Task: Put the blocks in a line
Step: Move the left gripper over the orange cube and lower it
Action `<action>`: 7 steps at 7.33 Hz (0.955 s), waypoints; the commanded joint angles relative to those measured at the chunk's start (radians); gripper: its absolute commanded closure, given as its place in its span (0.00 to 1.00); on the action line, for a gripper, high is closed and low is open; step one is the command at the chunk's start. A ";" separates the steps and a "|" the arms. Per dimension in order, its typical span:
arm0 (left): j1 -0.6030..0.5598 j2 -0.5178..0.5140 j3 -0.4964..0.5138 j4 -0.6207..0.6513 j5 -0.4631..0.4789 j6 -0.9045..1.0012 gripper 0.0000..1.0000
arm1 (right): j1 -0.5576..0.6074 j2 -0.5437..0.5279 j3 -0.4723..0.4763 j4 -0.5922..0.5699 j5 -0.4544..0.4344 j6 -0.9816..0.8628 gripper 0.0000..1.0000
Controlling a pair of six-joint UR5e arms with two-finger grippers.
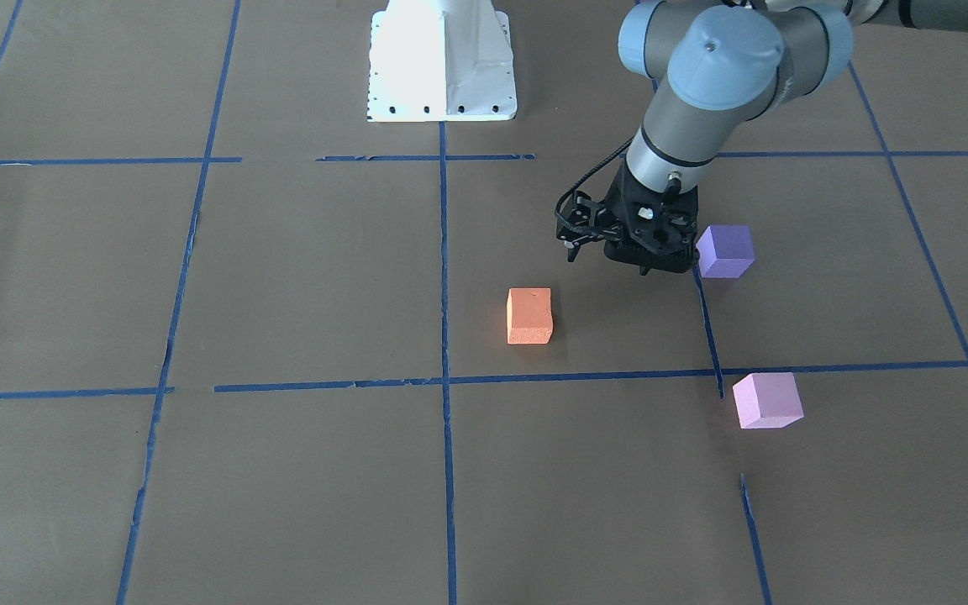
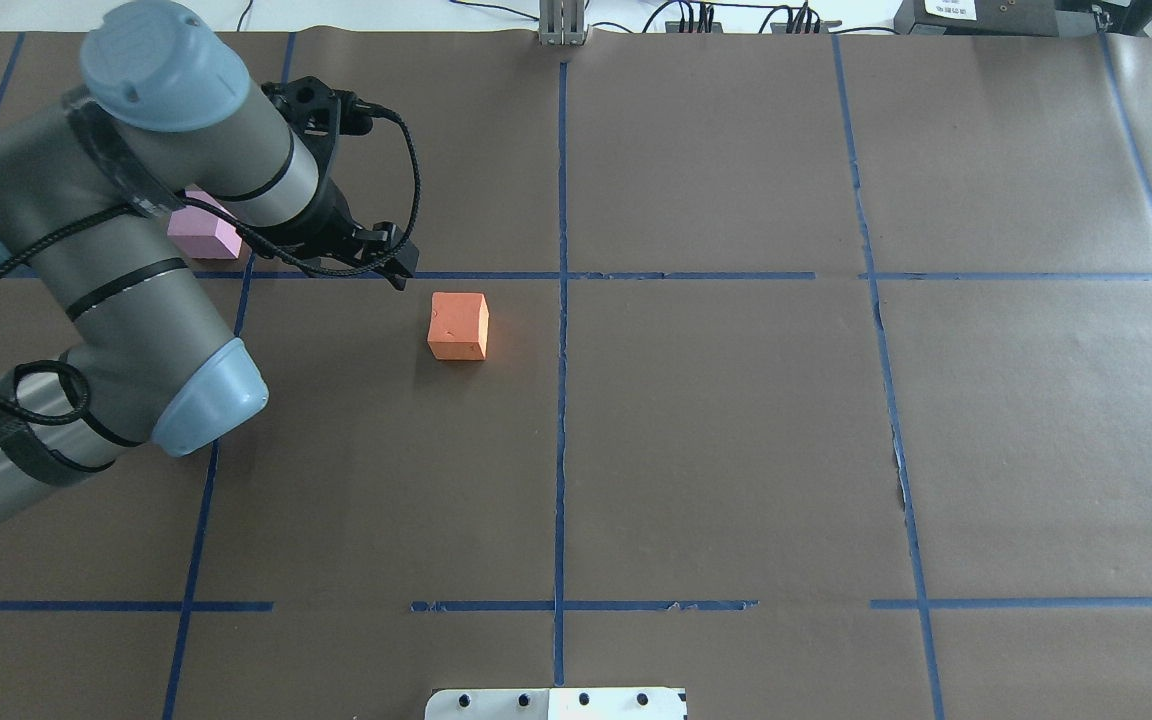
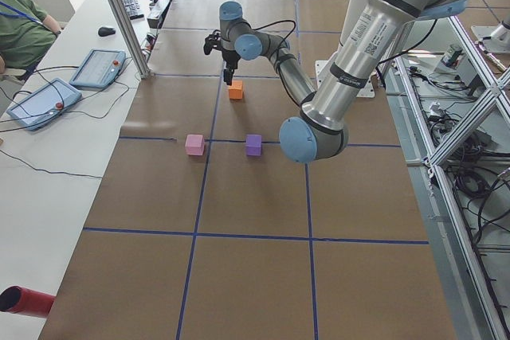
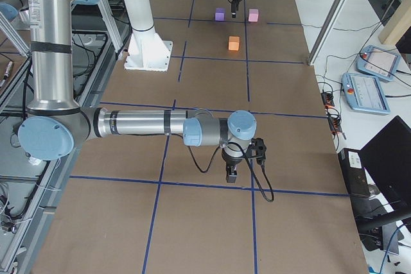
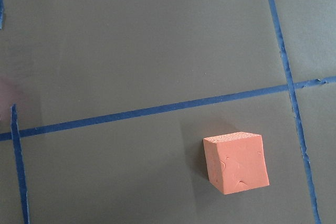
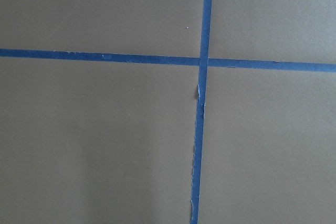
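The orange block [image 1: 529,316] lies near the table's middle; it also shows in the overhead view [image 2: 458,325] and low right in the left wrist view [image 5: 236,162]. The violet-purple block [image 1: 725,250] and the pale pink block [image 1: 767,400] lie apart on my left side. In the overhead view the pink block [image 2: 204,233] is half hidden and the purple one fully hidden by my left arm. My left gripper [image 1: 644,267] hovers above the table between the orange and purple blocks, close beside the purple one, holding nothing; it looks open. My right gripper [image 4: 230,174] hangs far from the blocks; I cannot tell its state.
Blue tape lines [image 1: 444,277] form a grid on the brown paper. The white robot base plate [image 1: 442,67] stands at my edge of the table. Teach pendants [image 3: 36,101] and a person sit beyond the far side. A red roll [image 3: 24,300] lies at one corner.
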 commanded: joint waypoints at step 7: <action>0.063 -0.190 0.336 -0.071 0.021 -0.143 0.00 | -0.002 0.000 0.000 0.000 0.001 0.000 0.00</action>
